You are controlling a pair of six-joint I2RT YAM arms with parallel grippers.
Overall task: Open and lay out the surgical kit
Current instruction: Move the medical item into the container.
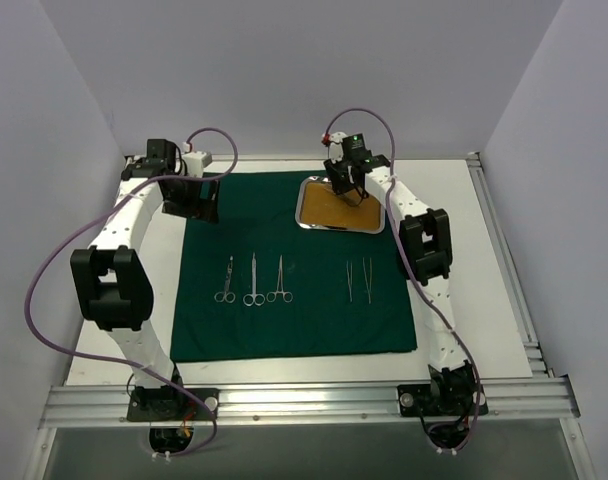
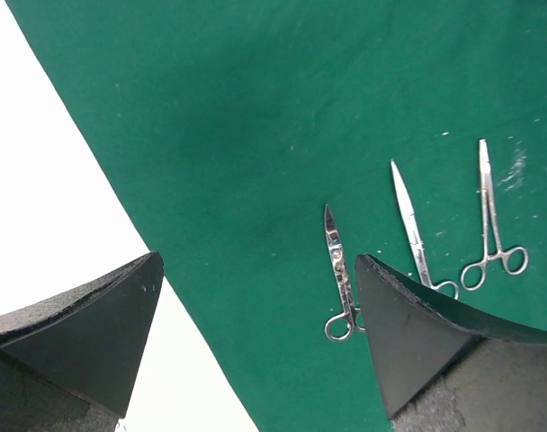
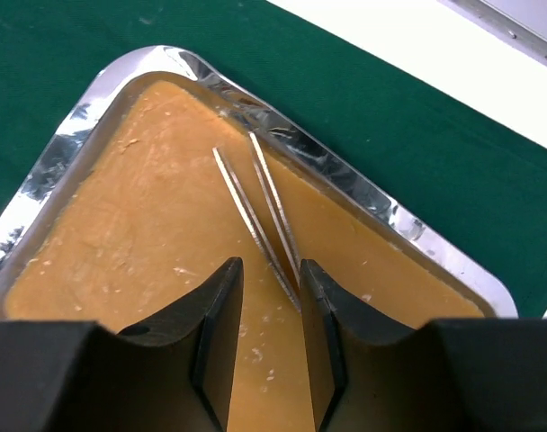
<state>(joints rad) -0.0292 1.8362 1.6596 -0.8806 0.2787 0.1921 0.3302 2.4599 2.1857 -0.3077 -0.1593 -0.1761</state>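
The dark green drape (image 1: 294, 330) lies spread flat on the table. On it, three ring-handled instruments (image 1: 253, 282) lie in a row, with two tweezers (image 1: 358, 280) to their right. The steel tray (image 1: 309, 222) with tan liner sits at the drape's far right. My right gripper (image 3: 269, 265) hangs low over the tray (image 3: 58, 171), jaws a narrow gap apart. One more pair of tweezers (image 3: 255, 207) lies on the liner, its joined end between the fingertips against the right finger. My left gripper (image 2: 257, 261) stands wide open and empty over the drape's (image 2: 255, 117) left edge, near small scissors (image 2: 341, 270).
White tabletop (image 1: 484, 300) borders the drape on all sides. Grey walls close in left, right and behind. An aluminium rail (image 1: 314, 400) runs along the near edge by the arm bases. Longer scissors (image 2: 413, 229) and forceps (image 2: 489, 216) lie beside the small scissors.
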